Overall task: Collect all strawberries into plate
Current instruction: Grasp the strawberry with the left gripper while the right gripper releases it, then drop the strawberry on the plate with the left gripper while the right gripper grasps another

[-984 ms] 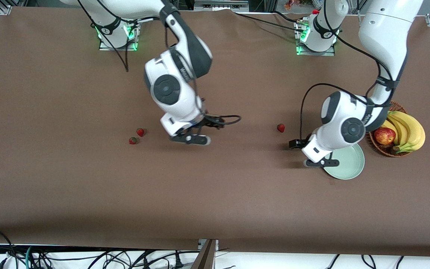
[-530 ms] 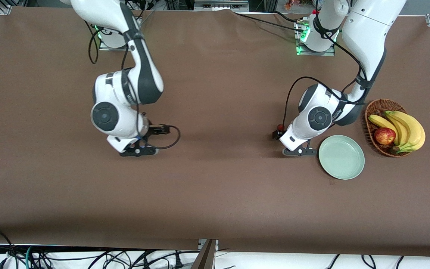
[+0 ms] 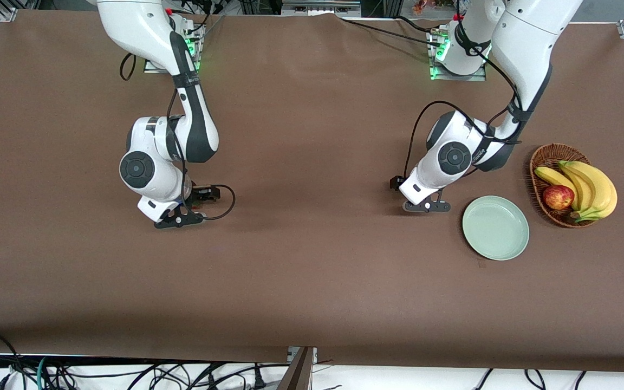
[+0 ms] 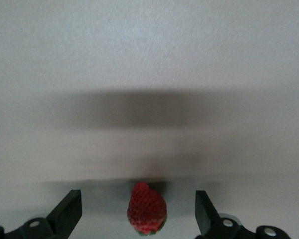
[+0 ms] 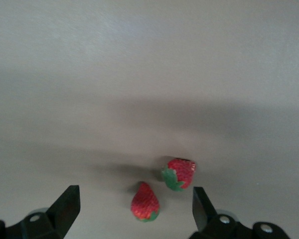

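Observation:
In the left wrist view one strawberry (image 4: 147, 209) lies on the table between the fingers of my left gripper (image 4: 137, 196), which is open and apart from it. That gripper (image 3: 426, 207) hangs low beside the pale green plate (image 3: 499, 244), toward the right arm's end of it. The plate holds nothing. My right gripper (image 5: 134, 193) is open over two strawberries: one (image 5: 145, 202) sits between its fingers and another (image 5: 180, 173) lies close by. In the front view the right gripper (image 3: 179, 219) hangs low, and both arms hide the berries.
A brown wicker basket (image 3: 545, 154) with bananas (image 3: 593, 187) and an apple (image 3: 558, 197) stands next to the plate at the left arm's end. The brown table (image 3: 312, 281) stretches wide toward the front camera.
The right arm has swung toward its end of the table and come down over the two berries. The left gripper has moved off the plate's edge to the single berry. Both stayed open.

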{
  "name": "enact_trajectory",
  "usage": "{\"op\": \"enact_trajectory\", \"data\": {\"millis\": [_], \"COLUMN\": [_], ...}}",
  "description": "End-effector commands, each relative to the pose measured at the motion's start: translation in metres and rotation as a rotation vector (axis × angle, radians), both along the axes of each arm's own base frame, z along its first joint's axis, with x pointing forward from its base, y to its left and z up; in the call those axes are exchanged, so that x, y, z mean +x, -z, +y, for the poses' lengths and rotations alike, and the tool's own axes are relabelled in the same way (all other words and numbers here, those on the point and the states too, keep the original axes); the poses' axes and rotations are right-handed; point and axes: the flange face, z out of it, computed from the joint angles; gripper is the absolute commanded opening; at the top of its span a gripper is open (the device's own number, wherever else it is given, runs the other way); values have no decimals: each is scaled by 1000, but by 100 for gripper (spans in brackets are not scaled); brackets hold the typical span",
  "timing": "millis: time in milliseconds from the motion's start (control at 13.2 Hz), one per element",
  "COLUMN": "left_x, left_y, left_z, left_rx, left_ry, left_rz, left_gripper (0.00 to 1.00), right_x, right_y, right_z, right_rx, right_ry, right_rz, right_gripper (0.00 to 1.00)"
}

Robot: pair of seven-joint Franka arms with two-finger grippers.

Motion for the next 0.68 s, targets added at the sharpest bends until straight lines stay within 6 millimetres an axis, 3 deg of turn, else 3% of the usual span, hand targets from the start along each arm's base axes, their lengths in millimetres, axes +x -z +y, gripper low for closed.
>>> {"op": "enact_trajectory", "data": {"millis": [0, 303, 606], "left_x": [-16, -20, -16], "left_y": [-10, -10, -4], "left_z": [-2, -3, -5], "left_rx": [11, 17, -4], "left_ry": [20, -15, -20], "left_rz": [-20, -16, -42], "left_gripper": [87, 76, 76], "right_x": [-17, -17, -16], "right_y": [3, 16, 32], "right_z": [-9, -23, -28], "right_rx": [10, -8, -1], "right_ry": [-40, -48, -39], "right_rz": [-29, -44, -50], "right_gripper": [98, 89, 78]}}
